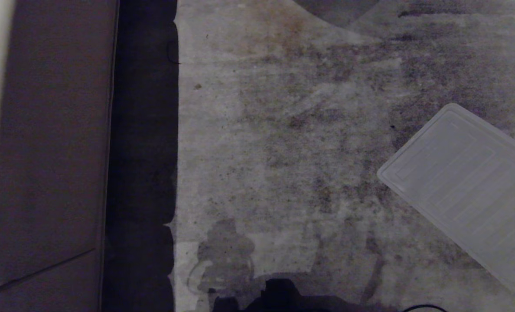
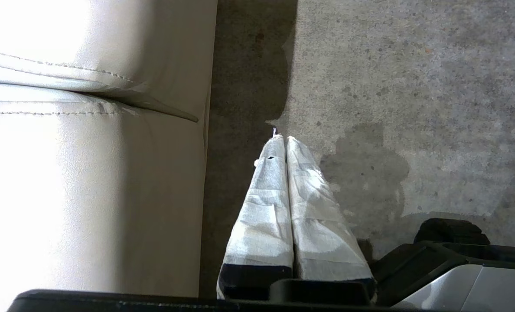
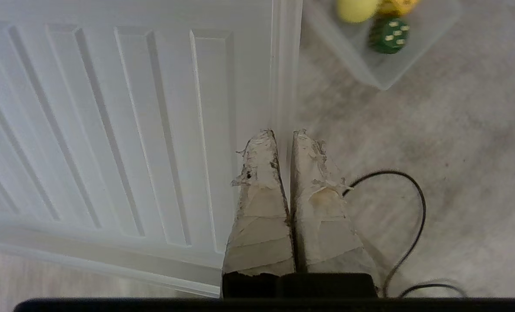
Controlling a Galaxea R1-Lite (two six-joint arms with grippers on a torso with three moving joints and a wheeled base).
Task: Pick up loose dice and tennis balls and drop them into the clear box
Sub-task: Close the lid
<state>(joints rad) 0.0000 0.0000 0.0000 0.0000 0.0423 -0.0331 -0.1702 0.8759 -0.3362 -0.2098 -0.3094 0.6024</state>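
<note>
Item, risk: you are working with the sofa (image 2: pixel 66 151) close on the left, the ribbed lid (image 1: pixel 465 190) held off the floor (image 1: pixel 283 151) to the right, a black cable (image 3: pixel 413 208) trailing just beside the right pincer (image 3: pixel 283 134), and no loose die or ball showing, so a blind reach is likely snagging the cable or nudging the lid. Item, pose: left pincer (image 2: pixel 283 138) is hanging shut and empty over the floor beside the sofa; right pincer is pointing down at the lid's edge, tips pressed narrow, holding the lid. Item, goal: the clear box (image 3: pixel 383 73) is sitting beyond the lid, already carrying a tennis ball (image 3: pixel 355 8) and a green die (image 3: pixel 387 37).
</note>
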